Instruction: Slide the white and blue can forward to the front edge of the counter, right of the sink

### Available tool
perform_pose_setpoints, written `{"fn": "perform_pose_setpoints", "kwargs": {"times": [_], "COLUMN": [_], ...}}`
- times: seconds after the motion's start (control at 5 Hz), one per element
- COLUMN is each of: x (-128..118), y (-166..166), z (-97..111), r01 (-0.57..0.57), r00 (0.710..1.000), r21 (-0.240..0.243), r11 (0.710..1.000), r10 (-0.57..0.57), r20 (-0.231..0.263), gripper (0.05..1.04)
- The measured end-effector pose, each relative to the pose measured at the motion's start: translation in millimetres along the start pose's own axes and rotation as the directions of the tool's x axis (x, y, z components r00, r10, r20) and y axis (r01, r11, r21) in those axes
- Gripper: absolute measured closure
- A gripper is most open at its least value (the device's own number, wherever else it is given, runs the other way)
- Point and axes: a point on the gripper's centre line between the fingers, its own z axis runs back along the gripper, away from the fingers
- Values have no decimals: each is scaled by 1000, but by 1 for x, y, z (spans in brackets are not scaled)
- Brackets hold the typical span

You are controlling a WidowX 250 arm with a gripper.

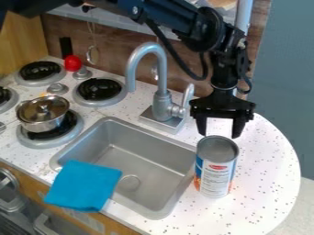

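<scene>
The black gripper hangs at the right of the view, pointing down with its two fingers apart and nothing between them. Just below its fingertips a tall can with a white, blue and orange label stands upright on the speckled counter, right of the sink. Whether the fingertips touch the can's top rim I cannot tell.
The metal sink has a blue cloth over its front left edge. A grey faucet rises behind it. At left, a lidded pot sits on a burner; a red ball-like object lies farther back.
</scene>
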Motion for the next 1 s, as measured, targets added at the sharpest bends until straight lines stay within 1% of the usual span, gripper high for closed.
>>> {"fn": "perform_pose_setpoints", "kwargs": {"times": [0.2, 0.6, 0.8, 1.0], "x": [-6, -36, -42, -51], "y": [-3, -1, 0, 0], "z": [-4, -23, -18, -15], "r01": [16, 45, 48, 70], "r00": [1000, 998, 998, 997], "r21": [2, 22, 15, 10], "r11": [1000, 999, 999, 998], "r10": [-16, -44, -47, -69], "r20": [0, -49, -42, -46], "gripper": [83, 83, 83, 83]}}
